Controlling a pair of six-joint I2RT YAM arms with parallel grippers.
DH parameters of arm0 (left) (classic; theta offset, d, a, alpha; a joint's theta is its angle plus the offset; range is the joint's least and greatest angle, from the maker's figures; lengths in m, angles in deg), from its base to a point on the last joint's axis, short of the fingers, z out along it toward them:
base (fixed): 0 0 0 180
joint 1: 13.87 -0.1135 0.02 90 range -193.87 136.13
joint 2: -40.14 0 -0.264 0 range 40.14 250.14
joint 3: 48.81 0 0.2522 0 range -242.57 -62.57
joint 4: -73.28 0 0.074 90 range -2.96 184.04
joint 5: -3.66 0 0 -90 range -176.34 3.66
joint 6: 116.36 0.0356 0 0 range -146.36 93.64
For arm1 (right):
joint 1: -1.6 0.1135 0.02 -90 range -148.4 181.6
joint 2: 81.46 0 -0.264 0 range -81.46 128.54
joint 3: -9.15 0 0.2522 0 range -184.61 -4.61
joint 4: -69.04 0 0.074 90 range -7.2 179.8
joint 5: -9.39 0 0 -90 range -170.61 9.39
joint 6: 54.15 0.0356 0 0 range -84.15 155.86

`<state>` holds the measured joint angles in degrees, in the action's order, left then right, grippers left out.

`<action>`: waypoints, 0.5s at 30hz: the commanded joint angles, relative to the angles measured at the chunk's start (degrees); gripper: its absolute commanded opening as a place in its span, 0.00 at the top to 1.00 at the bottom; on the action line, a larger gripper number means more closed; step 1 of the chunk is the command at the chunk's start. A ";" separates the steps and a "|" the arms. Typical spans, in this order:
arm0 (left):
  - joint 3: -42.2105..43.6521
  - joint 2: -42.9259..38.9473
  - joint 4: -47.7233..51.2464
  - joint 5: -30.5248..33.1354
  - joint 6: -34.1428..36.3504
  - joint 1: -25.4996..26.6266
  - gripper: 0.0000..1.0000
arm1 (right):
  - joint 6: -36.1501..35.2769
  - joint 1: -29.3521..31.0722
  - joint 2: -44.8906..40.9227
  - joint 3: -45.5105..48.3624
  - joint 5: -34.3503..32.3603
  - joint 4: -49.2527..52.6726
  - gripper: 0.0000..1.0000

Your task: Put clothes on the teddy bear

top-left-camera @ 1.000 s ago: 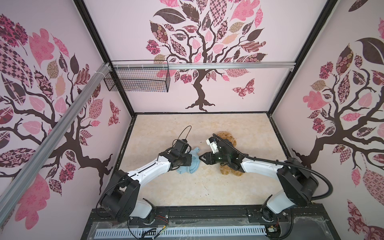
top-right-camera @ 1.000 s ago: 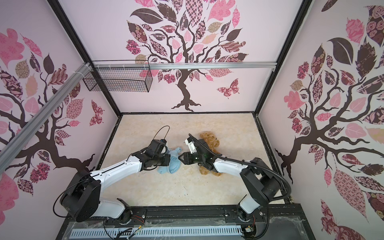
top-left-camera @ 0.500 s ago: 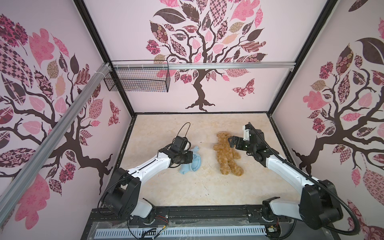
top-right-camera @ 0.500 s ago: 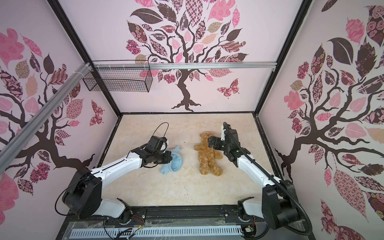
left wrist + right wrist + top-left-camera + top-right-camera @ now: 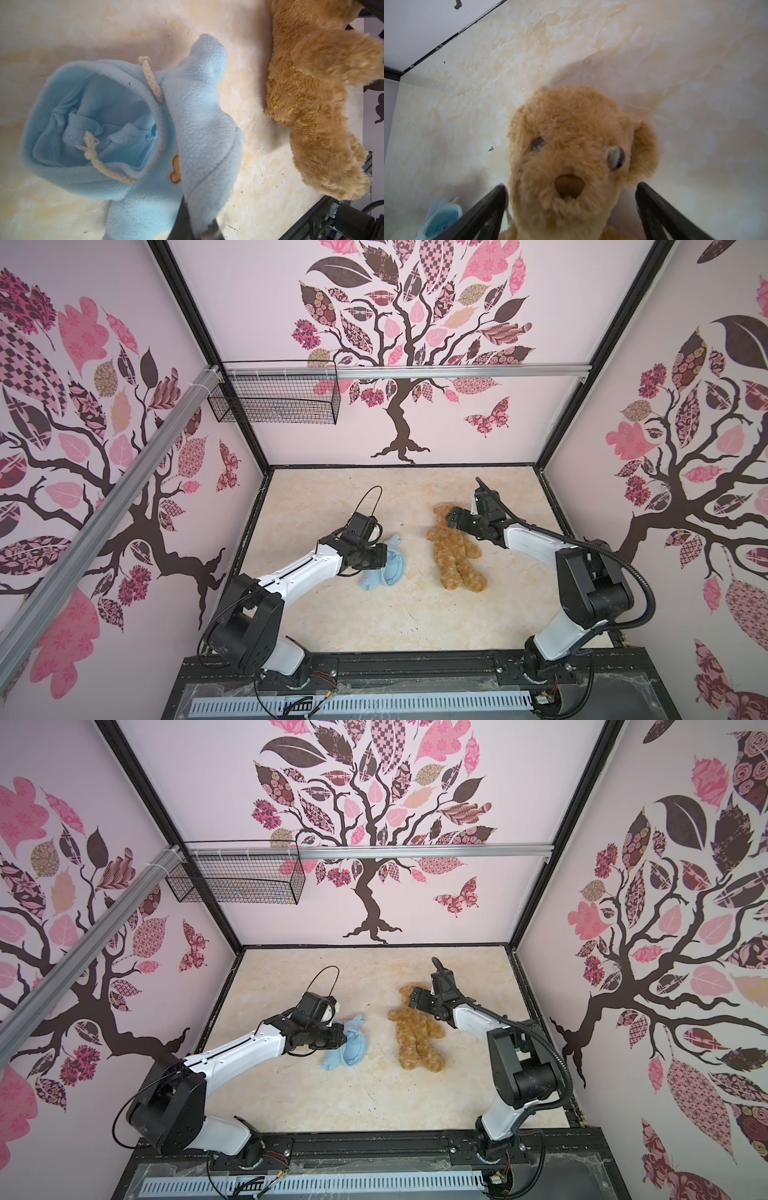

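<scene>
Top views: teddy bear point(image 5: 456, 556) lies face-up right of centre, long axis far–near, head far. Right gripper point(image 5: 452, 519) hangs over the head, jaws spread wide either side. Left gripper point(image 5: 385, 559) clenched on light-blue hoodie point(image 5: 392, 570), just left of bear.

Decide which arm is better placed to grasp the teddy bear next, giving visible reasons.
Right. The right gripper is open, jaws either side of the head of the teddy bear; the left gripper is shut on the blue hoodie.

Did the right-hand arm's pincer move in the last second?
Yes. The right gripper swung rightward, from beside the blue shirt to the head of the teddy bear.
</scene>
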<state>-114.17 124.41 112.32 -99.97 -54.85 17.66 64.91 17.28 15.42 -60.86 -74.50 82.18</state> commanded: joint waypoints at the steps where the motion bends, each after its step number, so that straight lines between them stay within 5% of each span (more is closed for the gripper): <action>1: -1.76 -0.58 -0.07 -0.22 0.89 -0.06 1.00 | 2.30 0.24 3.24 -2.95 0.92 -0.28 0.00; 11: -1.81 -0.71 -0.47 -0.43 0.45 -0.05 1.00 | 5.40 0.56 13.41 -7.84 -0.93 -0.50 0.01; 15: -1.85 -1.13 -0.40 -1.13 -0.61 -0.04 1.00 | 3.67 0.49 13.09 -5.83 -0.54 -4.36 0.15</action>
<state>-114.17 124.38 112.32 -100.23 -54.96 17.66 68.94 17.54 26.81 -67.24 -74.61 79.01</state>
